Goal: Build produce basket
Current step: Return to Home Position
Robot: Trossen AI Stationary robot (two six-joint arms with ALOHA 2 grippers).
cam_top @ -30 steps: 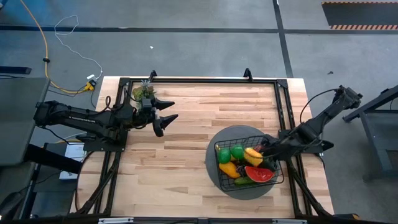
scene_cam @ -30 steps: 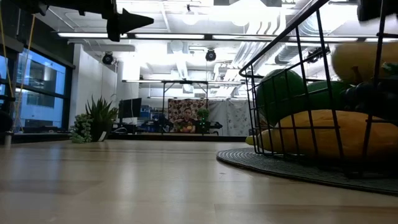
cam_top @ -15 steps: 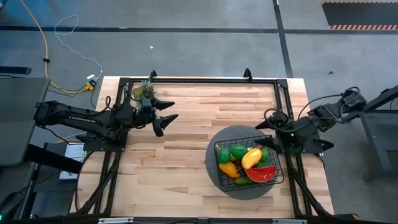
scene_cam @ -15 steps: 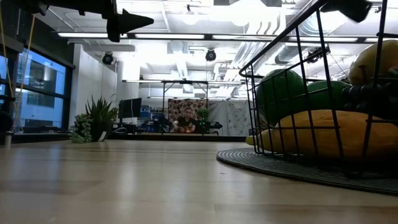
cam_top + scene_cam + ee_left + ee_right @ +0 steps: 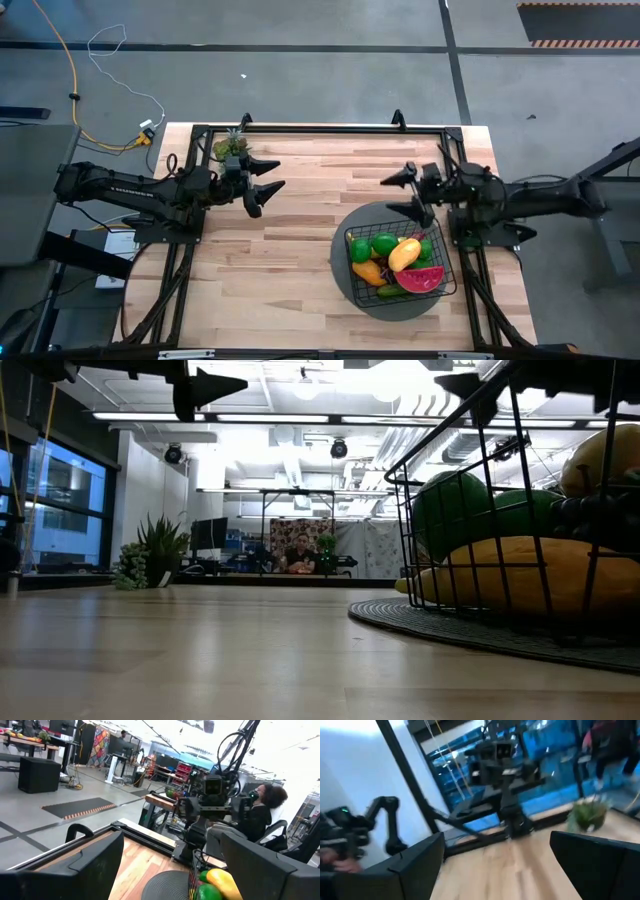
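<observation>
Our right claw (image 5: pixel 408 194) hangs open near the basket (image 5: pixel 348 252); the left claw (image 5: pixel 264 188) is open too. We judge the basket light and stiff, best taken by its rim.

Table (image 5: pixel 300 250): pale wood planks, strips alternating cream and tan, edged by a black metal frame (image 5: pixel 320 128).
Round woven mat (image 5: pixel 372 213): mid grey.
Wire-mesh basket (image 5: pixel 349 262): black, open grid pattern.
Inside it: two round limes (image 5: pixel 383 243), bright green; oval mango (image 5: pixel 405 252), yellow; smaller mango (image 5: pixel 367 272), orange; watermelon slice (image 5: pixel 420 279), red.
Left gripper (image 5: pixel 268 188) and right gripper (image 5: pixel 398 195): black.
Potted plant (image 5: pixel 230 148): green.
Floor (image 5: pixel 300 60): grey. Cable (image 5: pixel 72 60): yellow. Floor strip (image 5: pixel 580 42): orange and black diagonal stripes.
</observation>
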